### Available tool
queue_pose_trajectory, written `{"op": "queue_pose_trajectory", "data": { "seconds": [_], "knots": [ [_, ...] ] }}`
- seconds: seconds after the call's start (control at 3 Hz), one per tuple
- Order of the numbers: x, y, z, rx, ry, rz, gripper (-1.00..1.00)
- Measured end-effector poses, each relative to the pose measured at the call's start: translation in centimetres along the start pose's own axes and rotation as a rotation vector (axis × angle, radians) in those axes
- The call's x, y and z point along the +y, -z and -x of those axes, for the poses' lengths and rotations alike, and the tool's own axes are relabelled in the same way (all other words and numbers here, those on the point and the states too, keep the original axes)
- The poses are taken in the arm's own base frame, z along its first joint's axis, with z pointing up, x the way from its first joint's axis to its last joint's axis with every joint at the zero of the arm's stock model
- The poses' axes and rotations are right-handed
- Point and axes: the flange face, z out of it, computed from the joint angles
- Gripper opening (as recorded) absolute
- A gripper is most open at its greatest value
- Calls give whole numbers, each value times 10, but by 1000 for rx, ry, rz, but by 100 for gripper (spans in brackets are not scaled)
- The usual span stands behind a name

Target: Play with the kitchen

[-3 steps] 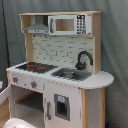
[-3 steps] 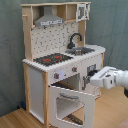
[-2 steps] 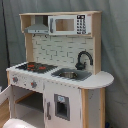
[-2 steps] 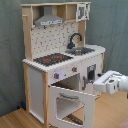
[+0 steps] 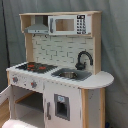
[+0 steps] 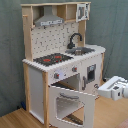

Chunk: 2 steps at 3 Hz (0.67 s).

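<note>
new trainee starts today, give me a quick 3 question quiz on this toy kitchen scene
1. True or false: the oven door stands open in the second exterior view.
2. What sits directly behind the sink: A) the faucet, B) a kettle, C) a plate?
3. Which appliance hangs on the top shelf beside the hood?

Key
1. True; it is swung out below the stovetop.
2. A.
3. The microwave.

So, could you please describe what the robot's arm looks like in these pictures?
Only its end shows, at the second exterior view's right edge: a boxy white tool with rounded corners and a dark patch on its side. No cables or markings can be made out. The first exterior view does not show it.
</note>
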Motion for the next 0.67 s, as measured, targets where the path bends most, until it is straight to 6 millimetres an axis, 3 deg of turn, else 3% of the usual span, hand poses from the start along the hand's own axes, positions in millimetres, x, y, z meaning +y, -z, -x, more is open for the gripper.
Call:
{"op": "queue_pose_trajectory", "data": {
  "seconds": [0.67],
  "knots": [
    [-40,13,-9,-58,-23,-18,100]
  ]
}}
